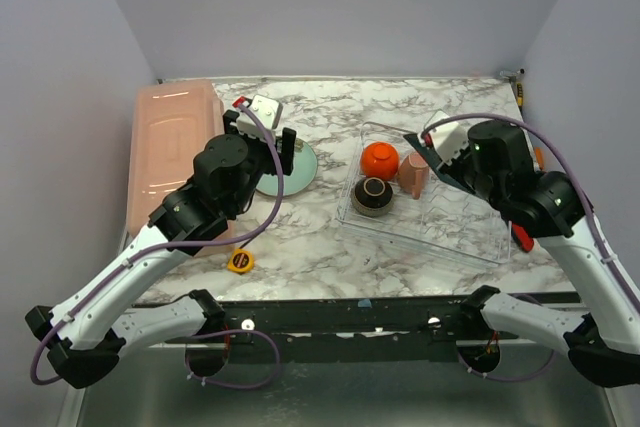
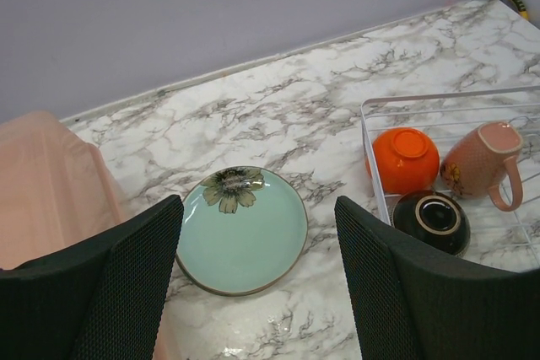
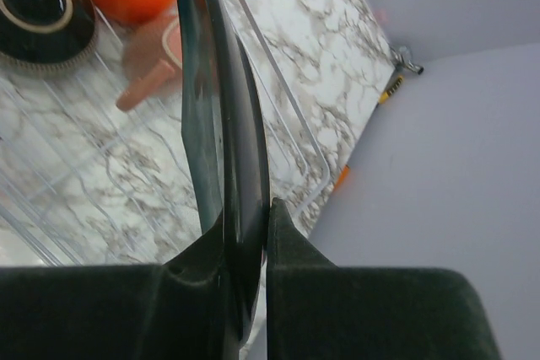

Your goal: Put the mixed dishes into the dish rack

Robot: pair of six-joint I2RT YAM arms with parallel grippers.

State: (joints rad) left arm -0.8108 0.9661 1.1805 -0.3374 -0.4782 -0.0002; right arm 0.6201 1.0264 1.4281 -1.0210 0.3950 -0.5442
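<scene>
A teal plate (image 2: 243, 229) with a flower print lies flat on the marble table (image 1: 330, 107), left of the dish rack (image 1: 455, 237). My left gripper (image 2: 259, 204) hangs open above the plate (image 1: 292, 169), one finger to each side, not touching it. In the rack, an orange bowl (image 1: 380, 160) and a dark brown bowl (image 1: 373, 195) sit upside down, with a pinkish-tan mug (image 1: 413, 174) upside down too. My right gripper (image 3: 253, 208) is shut on a thin dark plate (image 3: 221, 107), held on edge above the rack's back right part (image 1: 417, 143).
A long salmon-pink tub (image 1: 170, 157) lies along the table's left side. A small yellow tape measure (image 1: 239, 260) sits near the front edge. A yellow and black tool (image 1: 519, 92) lies in the back right corner. Walls close in the table on three sides.
</scene>
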